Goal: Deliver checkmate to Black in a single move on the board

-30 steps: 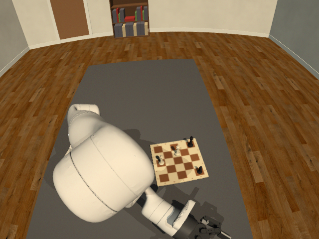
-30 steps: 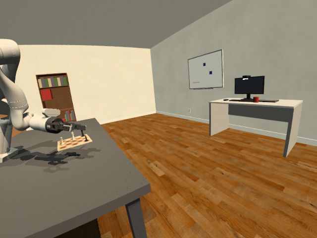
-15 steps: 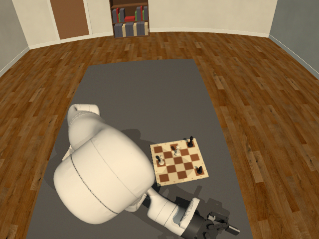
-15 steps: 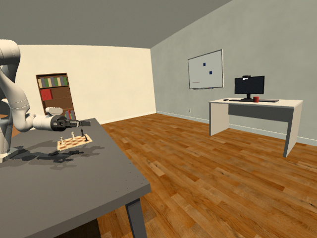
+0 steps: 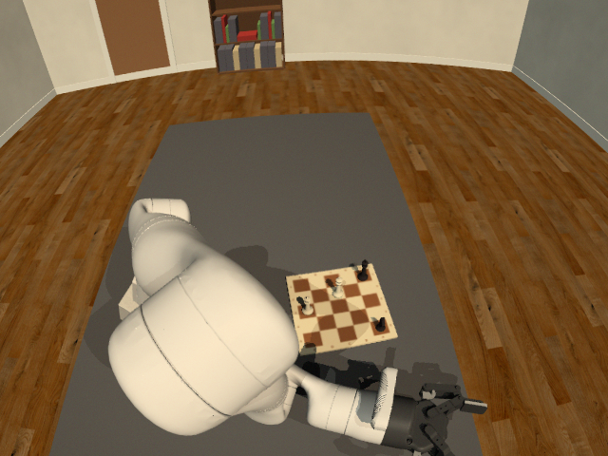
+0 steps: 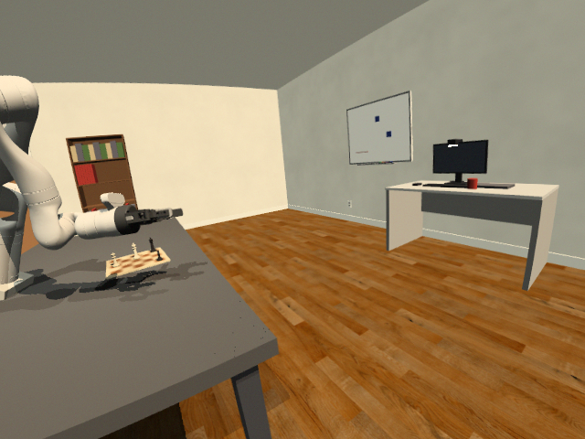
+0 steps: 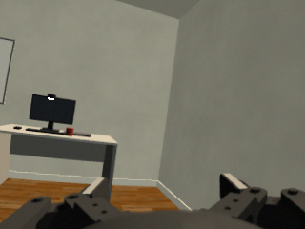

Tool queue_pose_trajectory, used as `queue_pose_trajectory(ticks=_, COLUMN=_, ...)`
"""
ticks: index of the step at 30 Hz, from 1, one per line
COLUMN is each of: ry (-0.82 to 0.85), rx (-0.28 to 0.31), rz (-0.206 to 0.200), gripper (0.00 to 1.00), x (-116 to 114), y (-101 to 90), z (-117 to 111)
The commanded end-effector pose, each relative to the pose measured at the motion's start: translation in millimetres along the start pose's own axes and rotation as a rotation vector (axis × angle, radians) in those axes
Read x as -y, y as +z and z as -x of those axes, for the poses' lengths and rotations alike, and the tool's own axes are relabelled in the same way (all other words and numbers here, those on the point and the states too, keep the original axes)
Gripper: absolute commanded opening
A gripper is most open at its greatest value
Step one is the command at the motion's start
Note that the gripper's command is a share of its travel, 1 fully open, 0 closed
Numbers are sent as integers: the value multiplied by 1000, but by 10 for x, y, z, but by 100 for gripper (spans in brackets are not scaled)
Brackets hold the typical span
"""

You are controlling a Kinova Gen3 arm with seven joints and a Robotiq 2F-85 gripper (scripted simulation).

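A small chessboard [image 5: 340,306] lies on the grey table and also shows in the exterior view [image 6: 136,262]. On it stand a tall black piece [image 5: 363,270] at a far corner, a tall white piece [image 5: 338,287] near the middle, a smaller white piece [image 5: 307,306] at the left edge, and a short black piece [image 5: 380,324] at the right edge. All are upright. My gripper [image 5: 459,426] [image 6: 164,213] is open and empty. It is held level above the table, off the board's near side, fingers pointing away from it. The wrist view shows only its open fingers and the room.
My arm's bulky links [image 5: 196,338] hide the table left of the board. The table's right edge [image 5: 442,275] runs close to the board. A bookshelf [image 5: 247,34] stands at the far wall. A white desk [image 6: 472,208] with a monitor stands far across the room.
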State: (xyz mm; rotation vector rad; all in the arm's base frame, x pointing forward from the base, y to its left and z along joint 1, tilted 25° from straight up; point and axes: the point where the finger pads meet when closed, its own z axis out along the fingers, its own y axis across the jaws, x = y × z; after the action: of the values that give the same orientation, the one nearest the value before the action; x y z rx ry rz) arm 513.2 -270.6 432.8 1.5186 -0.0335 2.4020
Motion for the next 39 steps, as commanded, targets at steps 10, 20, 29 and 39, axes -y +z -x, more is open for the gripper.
queue_pose_trajectory(ticks=10, ry=25, rx=-172, rz=-256, gripper=100, x=578, y=290, z=-342)
queue_pose_trajectory(ticks=20, ry=17, rx=-286, rz=-566, gripper=100, x=1230, y=268, z=-525)
queue_pose_trajectory(ticks=29, ry=-22, rx=-326, rz=-839, gripper=100, x=1699, y=61, z=-483)
queue_pose_trajectory(ticks=39, ry=-128, rx=-289, rz=-1227, gripper=100, x=2112, y=-402, z=-104)
